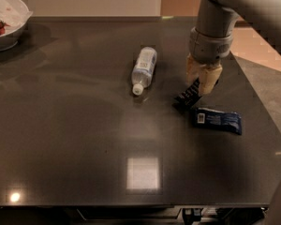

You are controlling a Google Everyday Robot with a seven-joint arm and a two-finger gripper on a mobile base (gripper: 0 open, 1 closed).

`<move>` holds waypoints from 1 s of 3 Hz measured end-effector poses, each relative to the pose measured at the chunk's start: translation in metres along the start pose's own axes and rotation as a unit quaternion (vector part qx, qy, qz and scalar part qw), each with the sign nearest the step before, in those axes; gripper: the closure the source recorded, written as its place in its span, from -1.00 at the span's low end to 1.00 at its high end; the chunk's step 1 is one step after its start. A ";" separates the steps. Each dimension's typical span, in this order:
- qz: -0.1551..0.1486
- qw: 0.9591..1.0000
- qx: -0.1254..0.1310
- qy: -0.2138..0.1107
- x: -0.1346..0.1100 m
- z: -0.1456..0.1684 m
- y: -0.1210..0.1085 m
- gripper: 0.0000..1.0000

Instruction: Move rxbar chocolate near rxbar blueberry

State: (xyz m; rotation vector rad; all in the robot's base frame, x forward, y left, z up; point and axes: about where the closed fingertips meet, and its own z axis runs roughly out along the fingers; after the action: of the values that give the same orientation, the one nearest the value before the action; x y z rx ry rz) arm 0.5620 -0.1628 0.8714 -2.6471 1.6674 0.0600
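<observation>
Here's the pincer [201, 84], hanging low over the right half of the bench [75, 139], a bit closer to the far edge than the near one. The grey arm [210, 29] drops down to it from the far right corner. Its two pale fingers [210, 78] are letting go of the rxbar chocolate [189, 94] at its upper end. The black wrapper slants down and away towards the left, with rows of white text showing along it. Its lower end sits right at the bench surface, possibly touching, though the dark top makes that hard to call.

Now the rxbar blueberry [218, 121]: it lies flat on the bench just nearer the front edge and slightly right of the pincer, close to the right edge. Its long side runs roughly left to right, and the white label patch is at its left end. The black bar's low tip and the blue wrapper's left end are near each other but apart, with a sliver of dark bench between them.

Over to the left of the pincer, a clear water bottle [144, 68] lies on its side around the middle of the bench. Its white cap points towards the front edge. It's well clear of both bars.

Up in the far left corner sits a white bowl [7, 37] with something red inside.
</observation>
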 end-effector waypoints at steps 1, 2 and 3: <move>0.000 1.000 0.018 0.001 0.000 0.001 -0.010 -0.27; -0.001 0.999 0.033 0.002 0.001 0.002 -0.019 -0.77; -0.001 0.999 0.043 0.002 0.001 0.003 -0.024 -1.00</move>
State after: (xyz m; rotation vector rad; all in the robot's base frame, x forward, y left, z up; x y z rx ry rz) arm 0.5842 -0.1533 0.8678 -2.5886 1.6306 -0.0166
